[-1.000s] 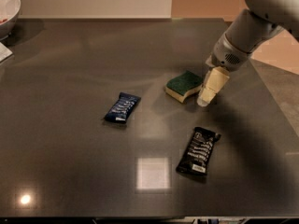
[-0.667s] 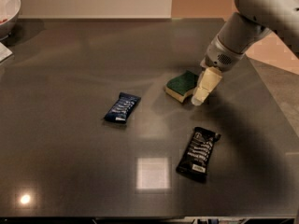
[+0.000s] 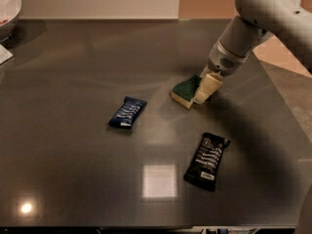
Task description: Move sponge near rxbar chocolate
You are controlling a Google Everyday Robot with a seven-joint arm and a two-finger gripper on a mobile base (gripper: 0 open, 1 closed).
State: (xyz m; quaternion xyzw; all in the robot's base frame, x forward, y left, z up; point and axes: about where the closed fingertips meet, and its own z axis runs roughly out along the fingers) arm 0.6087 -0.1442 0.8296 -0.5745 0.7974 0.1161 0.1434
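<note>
The gripper (image 3: 206,88) is down at the dark table (image 3: 73,179), its pale tip touching the right edge of the sponge (image 3: 184,89), which lies green side up just to its left. Whether it grips the sponge or only presses against it, I cannot tell. The rxbar chocolate (image 3: 206,161) lies flat nearer the camera than the gripper, apart from the sponge. Its white lettering is unreadable, with what seems a white patch at its near end. A blue-wrapped bar (image 3: 127,113) sits well left of the gripper.
</note>
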